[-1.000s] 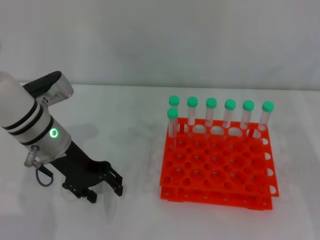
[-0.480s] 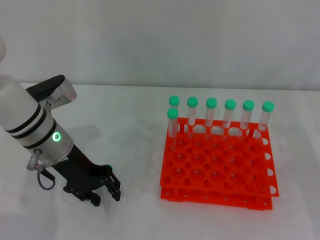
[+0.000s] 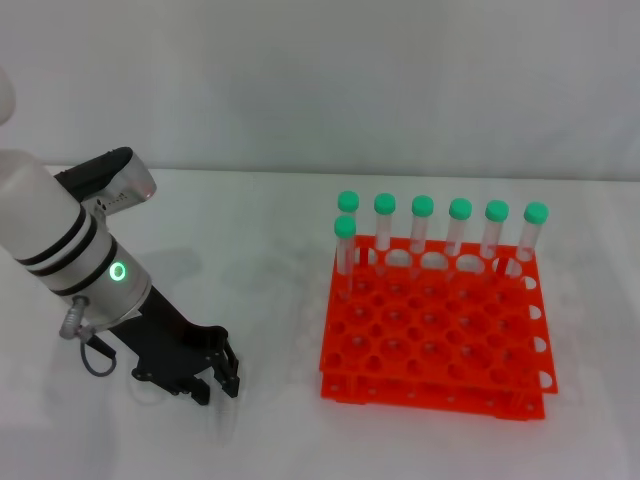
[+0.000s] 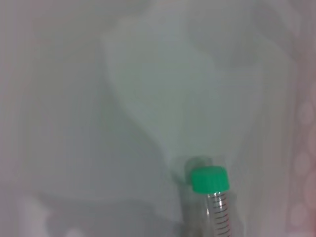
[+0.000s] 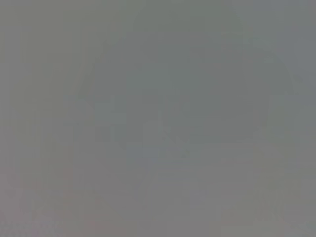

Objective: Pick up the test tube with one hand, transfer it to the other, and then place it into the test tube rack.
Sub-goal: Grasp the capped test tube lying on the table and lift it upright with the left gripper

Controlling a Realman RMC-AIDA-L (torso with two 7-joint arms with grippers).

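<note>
One slim clear green-capped test tube [image 4: 215, 200] lies right under the black two-finger left gripper [image 3: 213, 377], cap toward two o'clock; the fingers are part open.

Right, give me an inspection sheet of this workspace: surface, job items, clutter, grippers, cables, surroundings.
Surface: white tabletop, bare between arm and rack.
Job's things: orange test tube rack on the robot's right side, six green-capped tubes upright along its far edge and one just in front; test tube with green cap lies on the table under the left arm, seen in the left wrist view.
Clutter: nothing seen.
Grippers: left gripper low at the table, pointing down over the tube's spot; it is part open, and whether it is closed on the tube cannot be told. Right gripper not in view.
Cables: grey cable loop at the left wrist.
Surroundings: plain pale wall behind the table.
</note>
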